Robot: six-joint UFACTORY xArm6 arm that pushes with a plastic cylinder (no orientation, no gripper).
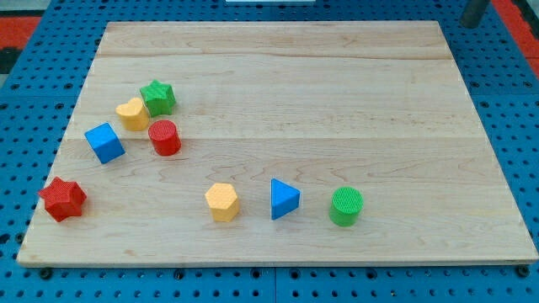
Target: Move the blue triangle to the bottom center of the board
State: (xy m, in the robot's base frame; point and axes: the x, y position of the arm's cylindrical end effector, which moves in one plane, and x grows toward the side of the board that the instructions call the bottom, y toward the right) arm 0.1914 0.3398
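Wooden board [278, 76]: blue triangle [284, 199] sits near its bottom edge, between yellow hexagon [222, 202] and green cylinder [346, 206]; my tip is off the board, at the view's top right.

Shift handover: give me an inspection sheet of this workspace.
Surface: wooden board, flat, on a blue pegboard.
Job's things: blue triangle near the bottom centre, between yellow hexagon and green cylinder, touching neither.
Clutter: green star, yellow block, red cylinder clustered; blue cube; red star.
Grippers: my tip, a dark rod at the view's top right, far from the blocks.
Cables: nothing seen.
Surroundings: red strips at top corners.
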